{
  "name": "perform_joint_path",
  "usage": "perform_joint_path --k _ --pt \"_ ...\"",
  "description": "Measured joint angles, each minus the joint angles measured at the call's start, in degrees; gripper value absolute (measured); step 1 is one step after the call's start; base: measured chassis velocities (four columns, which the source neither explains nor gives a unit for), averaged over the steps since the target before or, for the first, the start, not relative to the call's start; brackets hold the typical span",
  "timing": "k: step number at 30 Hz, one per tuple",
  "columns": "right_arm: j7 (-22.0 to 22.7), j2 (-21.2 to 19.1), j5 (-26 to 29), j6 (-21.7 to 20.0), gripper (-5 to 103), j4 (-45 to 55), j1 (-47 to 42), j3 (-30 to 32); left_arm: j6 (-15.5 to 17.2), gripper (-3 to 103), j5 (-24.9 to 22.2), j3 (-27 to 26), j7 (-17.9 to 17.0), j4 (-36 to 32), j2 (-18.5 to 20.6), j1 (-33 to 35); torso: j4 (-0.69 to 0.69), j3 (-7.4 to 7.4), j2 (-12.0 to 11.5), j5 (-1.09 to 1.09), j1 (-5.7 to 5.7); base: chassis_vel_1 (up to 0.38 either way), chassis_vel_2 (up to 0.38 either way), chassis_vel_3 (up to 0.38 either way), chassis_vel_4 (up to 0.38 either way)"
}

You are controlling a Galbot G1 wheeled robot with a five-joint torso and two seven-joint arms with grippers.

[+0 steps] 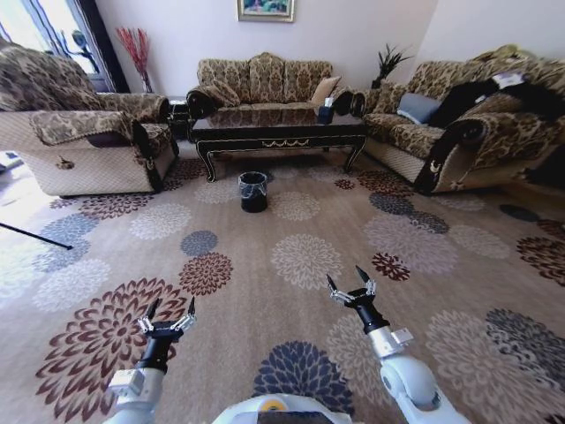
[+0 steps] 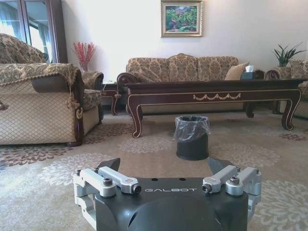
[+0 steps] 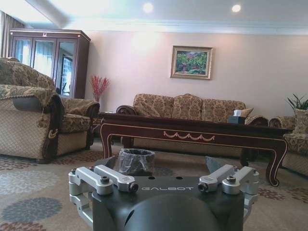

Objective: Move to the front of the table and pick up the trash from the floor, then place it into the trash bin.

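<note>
The dark glossy table (image 1: 278, 132) with gold ornament stands far ahead across the floor (image 1: 305, 261), a beige flower-patterned carpet. The small black trash bin (image 1: 253, 191) with its plastic liner sits on the carpet just in front of the table. No trash shows on the carpet. My left gripper (image 1: 170, 311) and right gripper (image 1: 350, 283) hover well above the near carpet, both open and holding nothing. The left wrist view shows the left gripper (image 2: 163, 166) facing the bin (image 2: 192, 137) and the table (image 2: 211, 96). The right wrist view has the right gripper (image 3: 161, 163) before the bin (image 3: 134, 161) and the table (image 3: 192, 134).
A patterned armchair (image 1: 79, 141) stands at the left, a sofa (image 1: 265, 79) behind the table and another sofa (image 1: 459, 124) at the right. A dark tissue box (image 1: 326, 112) sits on the table. A thin black rod (image 1: 35, 236) lies at the left. Open carpet stretches between me and the bin.
</note>
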Motion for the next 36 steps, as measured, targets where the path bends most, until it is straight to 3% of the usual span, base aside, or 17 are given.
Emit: perform_joint_path --k 36 --pt "0.00 0.00 0.00 0.00 100 0.00 0.00 0.00 0.00 100 0.00 0.00 0.00 0.00 0.00 0.00 -0.01 5.92 7.64 -0.01 1.73 -0.018 0.011 0.013 -0.013"
